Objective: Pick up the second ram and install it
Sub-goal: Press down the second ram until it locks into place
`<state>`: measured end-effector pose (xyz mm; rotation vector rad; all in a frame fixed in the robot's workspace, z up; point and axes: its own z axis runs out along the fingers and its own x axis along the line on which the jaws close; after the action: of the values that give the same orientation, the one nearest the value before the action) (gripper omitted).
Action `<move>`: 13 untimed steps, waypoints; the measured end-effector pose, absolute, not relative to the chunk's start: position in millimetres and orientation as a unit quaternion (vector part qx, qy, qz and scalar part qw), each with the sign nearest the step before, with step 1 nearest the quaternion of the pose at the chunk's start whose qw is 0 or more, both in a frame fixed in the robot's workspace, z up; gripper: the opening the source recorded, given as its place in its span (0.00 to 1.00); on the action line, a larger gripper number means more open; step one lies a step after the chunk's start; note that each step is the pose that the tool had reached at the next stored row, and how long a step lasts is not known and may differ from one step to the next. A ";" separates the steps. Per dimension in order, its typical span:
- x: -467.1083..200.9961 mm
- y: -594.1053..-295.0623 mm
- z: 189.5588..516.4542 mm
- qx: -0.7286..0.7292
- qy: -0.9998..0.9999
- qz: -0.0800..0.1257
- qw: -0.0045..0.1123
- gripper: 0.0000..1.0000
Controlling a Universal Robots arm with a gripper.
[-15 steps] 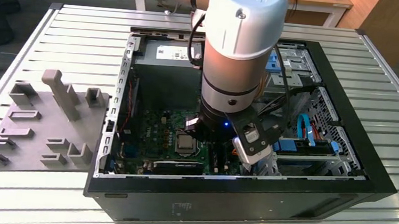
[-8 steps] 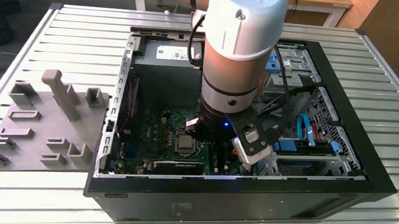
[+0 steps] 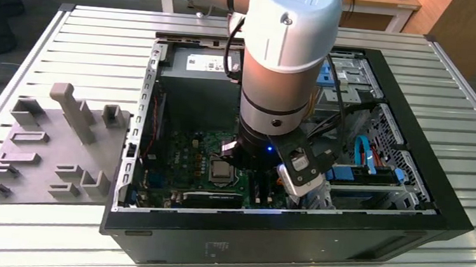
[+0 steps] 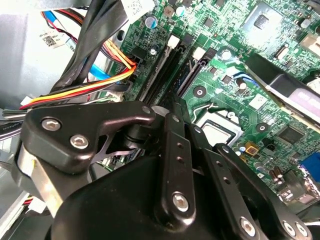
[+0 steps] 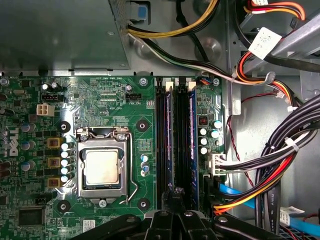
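Note:
Two slim blue sticks stand seated in the black slots of the green motherboard (image 5: 105,100). The second ram (image 5: 169,140) is the one in the slot nearer the processor; the other stick (image 5: 191,145) stands parallel beside it. My gripper (image 5: 175,196) is shut, its fingertips together and low over one end of the second ram, with nothing visibly held between them. In the second wrist view the gripper (image 4: 175,106) points down at the same slot strips (image 4: 165,75). In the exterior view the arm (image 3: 281,67) reaches down into the open computer case (image 3: 298,240).
A processor socket (image 5: 102,167) lies beside the slots. Thick black and coloured cable bundles (image 5: 280,160) crowd the other side, with the power supply (image 5: 60,35) beyond the board. A grey fixture block (image 3: 50,150) sits on the slatted table at the exterior view's left.

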<state>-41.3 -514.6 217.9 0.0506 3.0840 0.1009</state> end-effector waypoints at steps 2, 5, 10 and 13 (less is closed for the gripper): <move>-41.3 -514.7 216.9 0.016 0.999 0.033 0.028 0.11; -41.3 -514.7 216.8 0.016 0.999 0.033 0.028 0.11; -41.2 -514.4 218.7 0.016 0.999 0.034 0.028 0.11; -41.3 -514.7 227.1 0.016 0.999 0.033 0.028 0.11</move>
<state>-41.3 -514.7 227.1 0.0506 3.0837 0.1023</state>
